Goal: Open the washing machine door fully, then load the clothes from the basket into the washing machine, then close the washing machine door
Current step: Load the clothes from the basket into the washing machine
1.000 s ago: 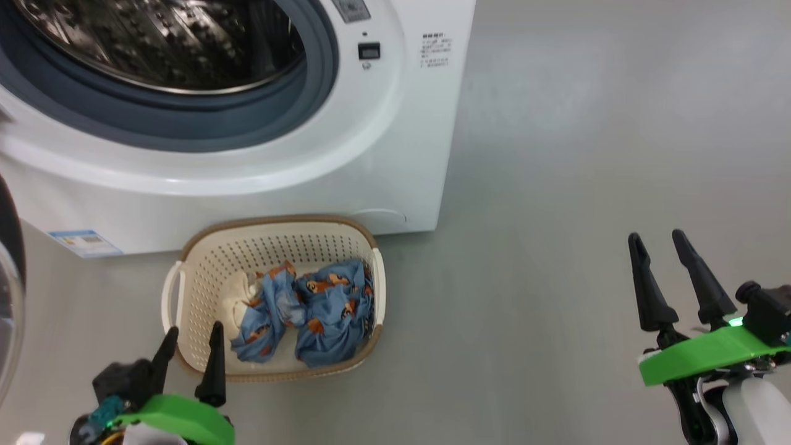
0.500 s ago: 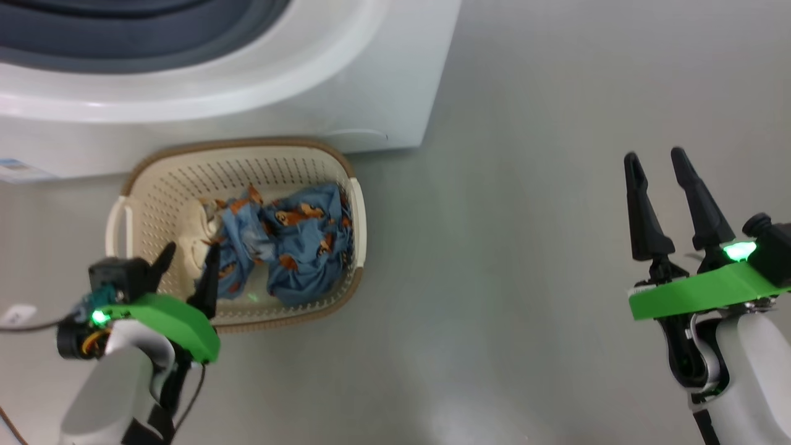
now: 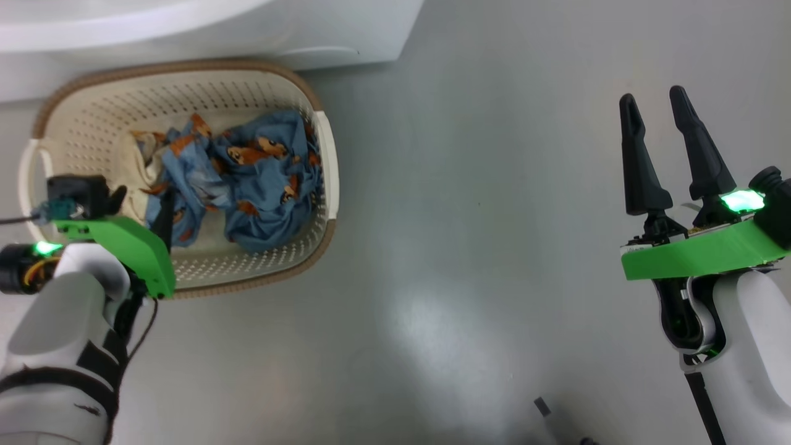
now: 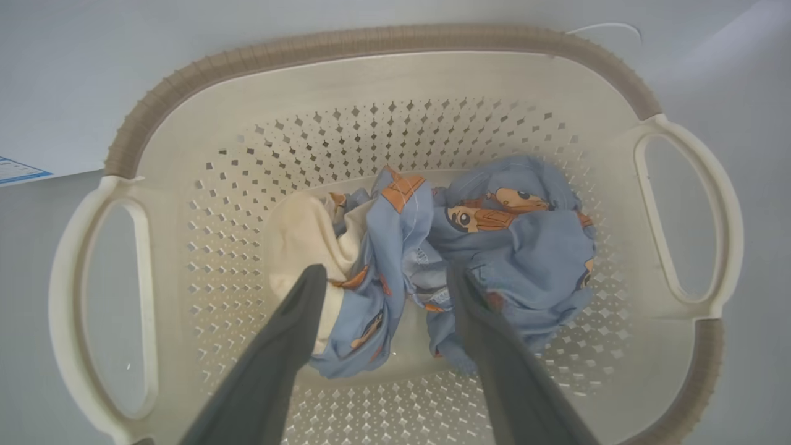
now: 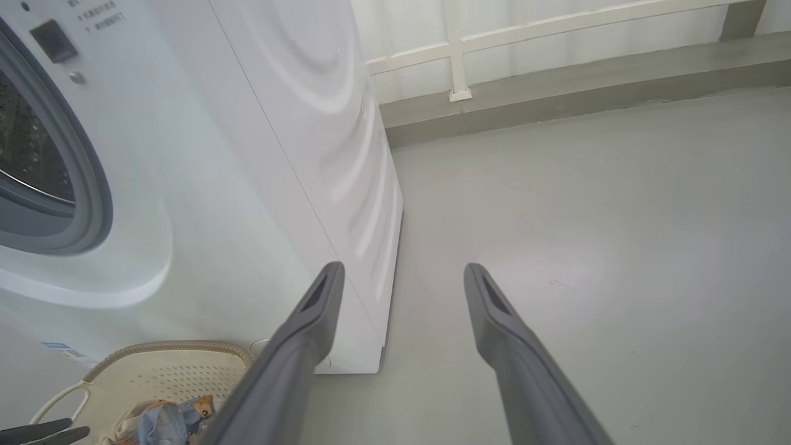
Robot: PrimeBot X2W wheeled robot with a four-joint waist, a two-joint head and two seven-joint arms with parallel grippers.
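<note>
With the drum point(image 5: 21, 142) mouth standing uncovered inside its grey gasket point(image 5: 93, 204) in the right wrist view, I judge the door-opening step done and the loading step in hand; nothing has left the basket point(image 3: 322, 148) yet. In the head view the basket sits on the grey floor point(image 3: 469, 216) at about ten o'clock, its far rim just beside the foot of the washing machine point(image 3: 346, 31) at eleven to twelve o'clock.

The clothes point(image 3: 259, 176) lie bunched toward the basket's three o'clock side, blue printed fabric with a cream cloth point(image 3: 128, 164) tucked at their nine o'clock edge.

The left gripper point(image 3: 141, 204), at nine o'clock in the head view, hangs over the basket with its jaws spread wide and holding nothing. In its own wrist view the left gripper point(image 4: 386, 275) straddles the nearer blue piece, one finger over the cream cloth point(image 4: 303, 238), the other over the blue bundle point(image 4: 519, 247); whether the tips touch fabric I cannot tell.

The next move likely calls for sinking lower, pinching a good fold of blue cloth, and lifting it clear of the rim point(image 4: 371, 40) toward the drum.

The right gripper point(image 3: 652, 97), at three o'clock, is splayed fully and empty above bare floor, well apart from the basket, pointing past the machine's corner point(image 5: 371, 259).
</note>
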